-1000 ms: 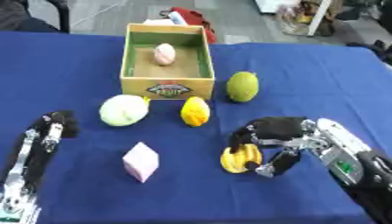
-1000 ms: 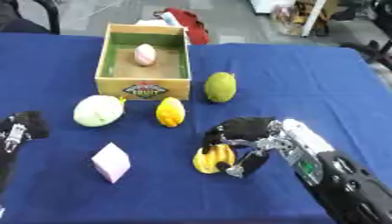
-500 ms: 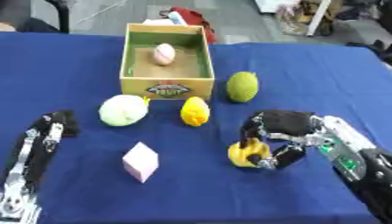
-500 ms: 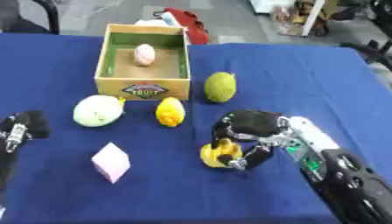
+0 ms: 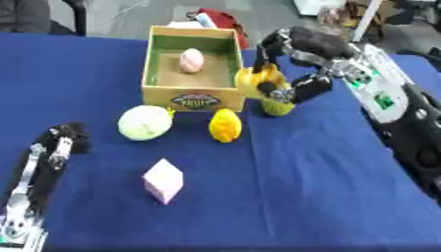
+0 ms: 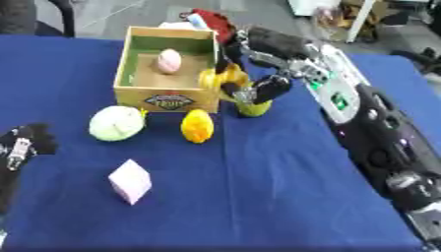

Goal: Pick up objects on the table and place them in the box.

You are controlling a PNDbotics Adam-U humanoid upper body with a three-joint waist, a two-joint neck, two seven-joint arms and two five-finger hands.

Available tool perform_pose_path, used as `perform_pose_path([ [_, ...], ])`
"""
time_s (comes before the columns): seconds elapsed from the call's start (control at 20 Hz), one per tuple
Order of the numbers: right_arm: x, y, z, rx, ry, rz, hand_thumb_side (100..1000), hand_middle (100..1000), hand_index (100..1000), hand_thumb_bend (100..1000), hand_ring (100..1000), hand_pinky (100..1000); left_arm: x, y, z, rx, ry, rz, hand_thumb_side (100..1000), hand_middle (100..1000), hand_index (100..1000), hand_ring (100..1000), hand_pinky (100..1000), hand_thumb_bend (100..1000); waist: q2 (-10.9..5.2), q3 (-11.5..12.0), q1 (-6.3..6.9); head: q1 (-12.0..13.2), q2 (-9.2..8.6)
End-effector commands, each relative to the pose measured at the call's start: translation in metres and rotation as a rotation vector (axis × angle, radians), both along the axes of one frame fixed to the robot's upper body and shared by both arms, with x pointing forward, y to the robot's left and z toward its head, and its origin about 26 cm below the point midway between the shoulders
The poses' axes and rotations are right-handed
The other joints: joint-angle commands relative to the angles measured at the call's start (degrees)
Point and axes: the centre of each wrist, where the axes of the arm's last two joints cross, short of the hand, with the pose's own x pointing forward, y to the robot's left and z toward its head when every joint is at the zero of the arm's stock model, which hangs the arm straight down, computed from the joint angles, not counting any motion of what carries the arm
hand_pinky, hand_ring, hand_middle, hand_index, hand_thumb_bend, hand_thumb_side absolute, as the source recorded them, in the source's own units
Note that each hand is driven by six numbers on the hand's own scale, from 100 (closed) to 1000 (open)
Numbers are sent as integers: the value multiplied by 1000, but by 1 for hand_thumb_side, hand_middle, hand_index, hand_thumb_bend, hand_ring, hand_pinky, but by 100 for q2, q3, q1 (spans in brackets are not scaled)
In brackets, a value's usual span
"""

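Your right hand (image 5: pixel 297 69) has its fingers curled round the yellow banana-like fruit (image 5: pixel 257 81), carrying it just beside the right wall of the wooden box (image 5: pixel 160 93), at about rim height. That suits the drop: it still has to clear the wall before it can go in. A pink round ball (image 5: pixel 191 60) already lies on the box floor, toward the far side, so the near half is the free landing spot. Directly under your hand sits the green fruit (image 5: pixel 277 107), partly hidden; whether your fingers brush it I can't quite tell, so lift before swinging left. Waiting on the blue tabletop (image 5: pixel 327 187) are the pale green egg-shaped piece, the small yellow fruit (image 5: pixel 225 125) and the pink block (image 5: pixel 163 180). Your left hand (image 5: pixel 53 147) idles at the lower left, fingers relaxed, out of the path.
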Motion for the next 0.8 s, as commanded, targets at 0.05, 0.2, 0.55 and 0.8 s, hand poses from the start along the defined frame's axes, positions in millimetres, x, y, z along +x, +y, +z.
perform_pose_path([
  [0.05, 19, 15, 12, -3, -1, -39, 126, 299, 529, 100, 438, 699, 4, -3, 12, 11, -41, -27, 762, 589, 750, 613, 659, 100, -6, 84, 23, -101, -123],
  [0.2, 35, 32, 10, 16, 10, -105, 125, 332, 561, 100, 468, 703, 7, -6, 16, 13, -52, -43, 762, 589, 750, 612, 659, 100, 60, 264, 13, -202, -215],
  [0.55, 55, 55, -16, -6, -35, -471, 130, 753, 905, 100, 740, 771, 11, -13, 22, 12, -66, -78, 761, 589, 750, 612, 658, 100, 152, 626, 21, -462, -352],
  [0.8, 58, 53, -24, -106, -154, -669, 173, 978, 1000, 100, 909, 844, 9, -11, 20, 12, -58, -73, 763, 588, 750, 611, 658, 100, 132, 609, 10, -470, -335],
])
